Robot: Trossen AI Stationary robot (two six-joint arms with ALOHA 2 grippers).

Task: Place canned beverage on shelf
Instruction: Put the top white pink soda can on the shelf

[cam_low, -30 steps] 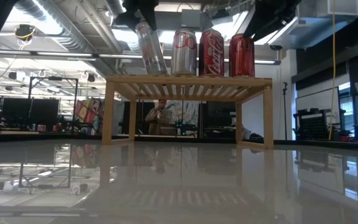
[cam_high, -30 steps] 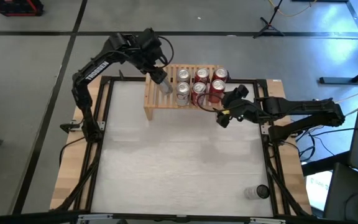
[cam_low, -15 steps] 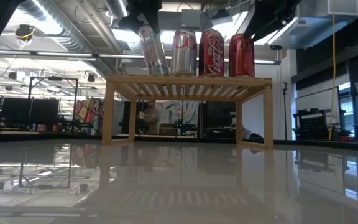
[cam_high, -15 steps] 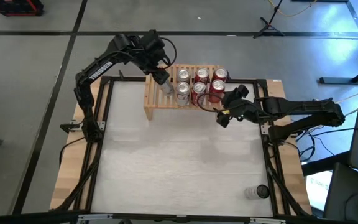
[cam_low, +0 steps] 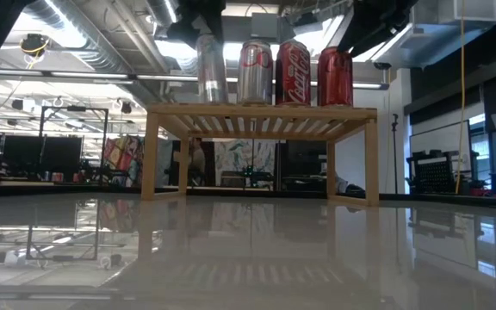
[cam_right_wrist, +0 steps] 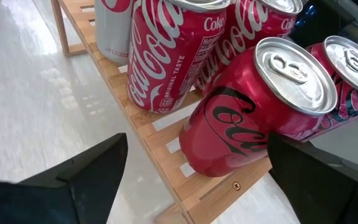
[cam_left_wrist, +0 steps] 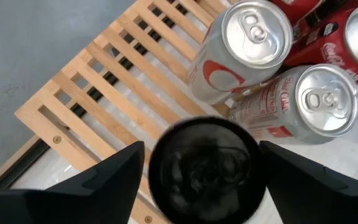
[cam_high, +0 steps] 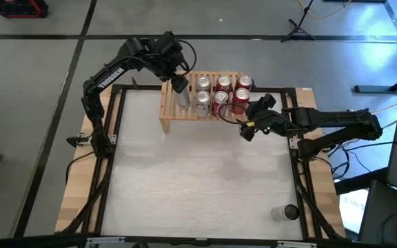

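The light-wood shelf [cam_high: 167,103] stands at the table's far edge, and it also shows in the low view [cam_low: 261,114]. Silver and red cans [cam_low: 293,73] stand on its slatted top. My left gripper [cam_high: 179,84] is above the shelf's left part, part open around a slim silver can [cam_low: 211,69] with a dark top [cam_left_wrist: 204,168]. My right gripper [cam_high: 245,127] is open and empty, just off the shelf's right end, by the red cans [cam_right_wrist: 241,118]. My left gripper has the slim can's upper end [cam_left_wrist: 160,168] between its two fingers [cam_left_wrist: 107,180], one on each side of the dark top. The fingers come from above, pointing down. The can stands upright, its bottom on the shelf's slats [cam_low: 211,105], just left of a silver can [cam_low: 254,73].
Bare slats [cam_left_wrist: 104,81] lie to the left of the slim can. One more can [cam_high: 284,213] lies on its side near the table's near right corner. The white table top [cam_high: 198,179] stretches in front of the shelf.
My left gripper has tipped the slim can from a slant to upright on the shelf's slats, moving slightly toward the table's far edge. The can's top has swung over its bottom, which stayed on the shelf. My right gripper has kept still.
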